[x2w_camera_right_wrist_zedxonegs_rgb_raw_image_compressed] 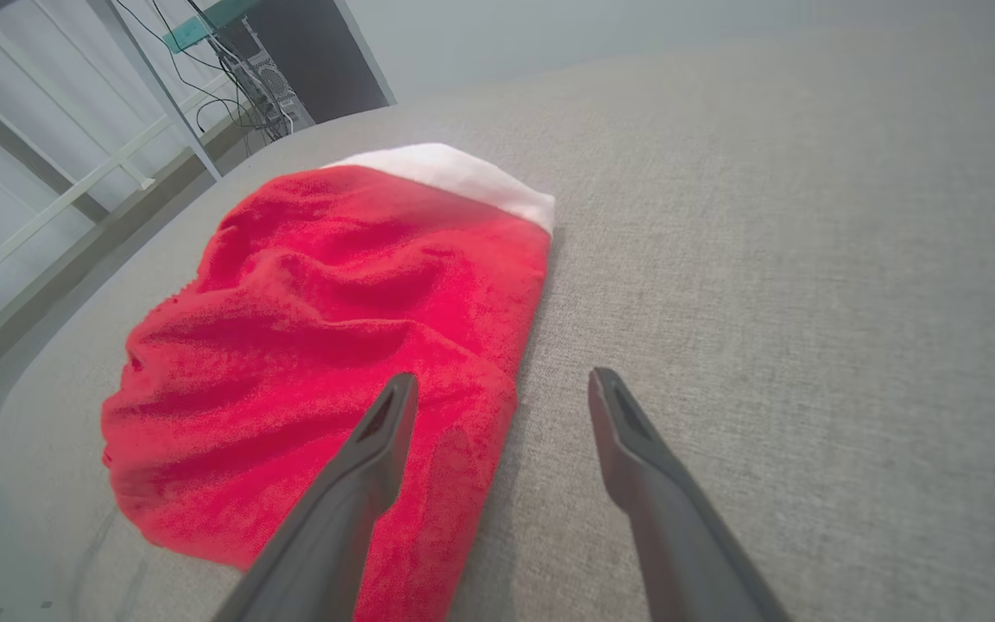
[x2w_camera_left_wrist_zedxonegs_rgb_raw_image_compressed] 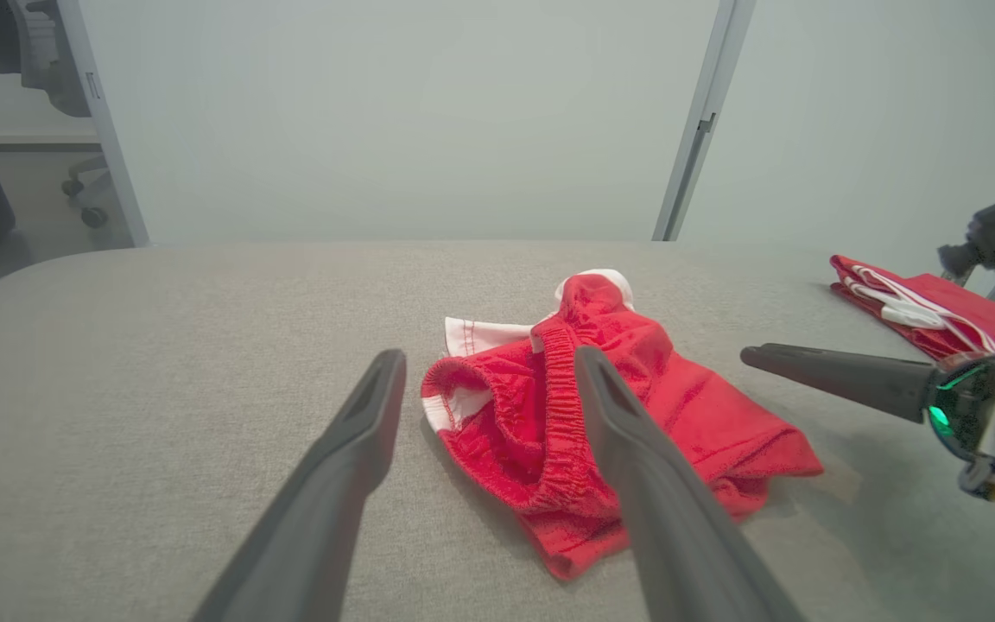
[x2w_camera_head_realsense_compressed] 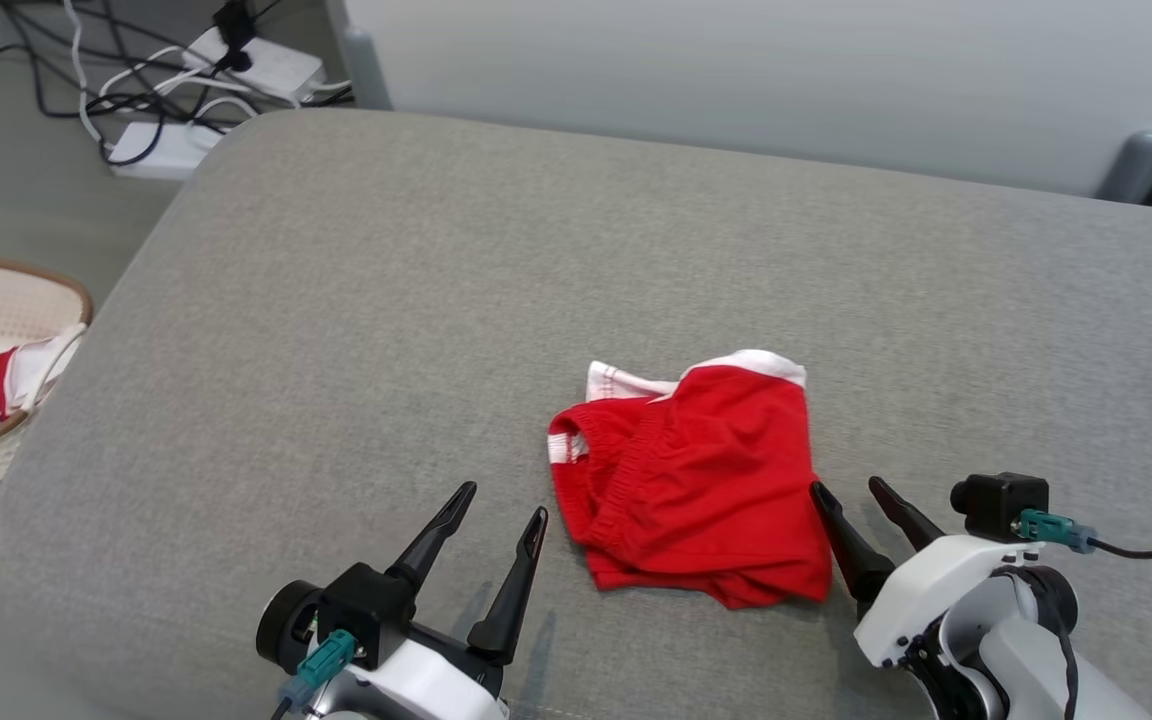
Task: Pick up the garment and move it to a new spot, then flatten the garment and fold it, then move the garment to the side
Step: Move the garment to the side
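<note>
The shorts [x2w_camera_head_realsense_compressed: 696, 480] lie bunched on the grey cushion [x2w_camera_head_realsense_compressed: 436, 300], toward 5 o'clock from its middle in the head view. They are neither flat nor folded. That fits either a garment waiting to be lifted or one set down for smoothing. Both call for a grip on a cloth edge.

The left claw [x2w_camera_head_realsense_compressed: 503, 502] stands open at the shorts' 9 o'clock. The right claw [x2w_camera_head_realsense_compressed: 846, 487] stands open just beside them at 3 o'clock, and both are empty.

The shorts are red towelling with white trim. The elastic waistband is rumpled and faces the left claw.
</note>
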Controlling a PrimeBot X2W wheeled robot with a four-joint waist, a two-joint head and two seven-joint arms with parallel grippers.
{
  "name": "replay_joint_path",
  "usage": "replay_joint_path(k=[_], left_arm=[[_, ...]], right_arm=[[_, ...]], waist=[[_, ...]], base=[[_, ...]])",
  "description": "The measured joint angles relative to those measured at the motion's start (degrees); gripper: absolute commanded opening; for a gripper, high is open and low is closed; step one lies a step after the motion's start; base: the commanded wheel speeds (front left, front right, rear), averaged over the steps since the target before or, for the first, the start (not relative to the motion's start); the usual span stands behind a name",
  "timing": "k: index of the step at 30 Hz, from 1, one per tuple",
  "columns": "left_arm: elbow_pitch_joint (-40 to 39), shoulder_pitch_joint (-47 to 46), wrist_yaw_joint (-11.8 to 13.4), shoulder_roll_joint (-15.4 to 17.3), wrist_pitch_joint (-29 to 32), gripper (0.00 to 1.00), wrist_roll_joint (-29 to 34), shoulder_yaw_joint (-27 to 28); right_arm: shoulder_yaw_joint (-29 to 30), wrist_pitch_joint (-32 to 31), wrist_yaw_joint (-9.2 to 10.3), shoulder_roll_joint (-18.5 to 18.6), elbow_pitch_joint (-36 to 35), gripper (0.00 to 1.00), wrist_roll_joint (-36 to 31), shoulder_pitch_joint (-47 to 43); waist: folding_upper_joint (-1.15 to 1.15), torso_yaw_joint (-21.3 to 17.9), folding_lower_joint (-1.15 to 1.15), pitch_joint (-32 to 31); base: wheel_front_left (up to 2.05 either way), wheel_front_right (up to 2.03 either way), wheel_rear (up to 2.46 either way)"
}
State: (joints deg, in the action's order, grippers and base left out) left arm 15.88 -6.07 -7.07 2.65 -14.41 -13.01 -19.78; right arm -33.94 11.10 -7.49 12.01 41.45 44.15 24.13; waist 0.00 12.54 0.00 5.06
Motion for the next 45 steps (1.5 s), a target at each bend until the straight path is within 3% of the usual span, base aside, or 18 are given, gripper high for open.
replay_joint_path(k=[5,13,14,16,27,33,45], left_arm=[[0.0,0.0,0.0,0.0,0.0,1.00,0.0,0.0],[-0.5,-0.3,0.0,0.0,0.0,1.00,-0.2,0.0],[-0.6,-0.3,0.0,0.0,0.0,1.00,-0.2,0.0],[-0.7,-0.4,0.0,0.0,0.0,1.00,-0.3,0.0],[-0.8,-1.2,0.0,0.0,0.0,1.00,-1.3,-0.1],[-0.9,-1.2,0.0,-0.1,0.0,1.00,-1.8,0.0],[-1.5,-1.2,0.0,0.0,0.0,1.00,-3.2,-0.1]], right_arm=[[1.9,-0.2,0.00,-1.7,2.5,1.00,5.7,1.1],[-0.3,-3.6,0.01,-0.5,3.5,0.99,12.2,4.1],[-0.6,-4.1,0.01,-0.4,3.5,0.83,12.7,4.6],[-1.3,-4.1,0.01,0.2,3.4,0.00,13.5,5.8],[-2.5,-2.5,-0.01,2.1,1.6,0.00,17.9,6.4],[-3.5,-2.2,0.00,6.2,0.1,0.00,18.0,6.4],[-4.2,-3.0,0.00,10.8,-1.9,0.00,15.2,7.0]], waist=[[0.00,2.6,0.00,1.3],[0.00,6.2,0.00,4.8],[0.00,6.4,0.00,5.2],[0.00,6.8,0.00,5.7],[0.00,6.2,0.00,5.9],[0.00,4.8,0.00,5.4],[0.00,-1.6,0.00,3.4]], base=[[0.00,0.00,0.00],[0.00,0.00,0.00],[0.00,0.00,0.00],[0.00,0.00,0.00],[0.00,0.00,0.00],[0.00,0.00,0.00],[0.00,0.00,0.00]])
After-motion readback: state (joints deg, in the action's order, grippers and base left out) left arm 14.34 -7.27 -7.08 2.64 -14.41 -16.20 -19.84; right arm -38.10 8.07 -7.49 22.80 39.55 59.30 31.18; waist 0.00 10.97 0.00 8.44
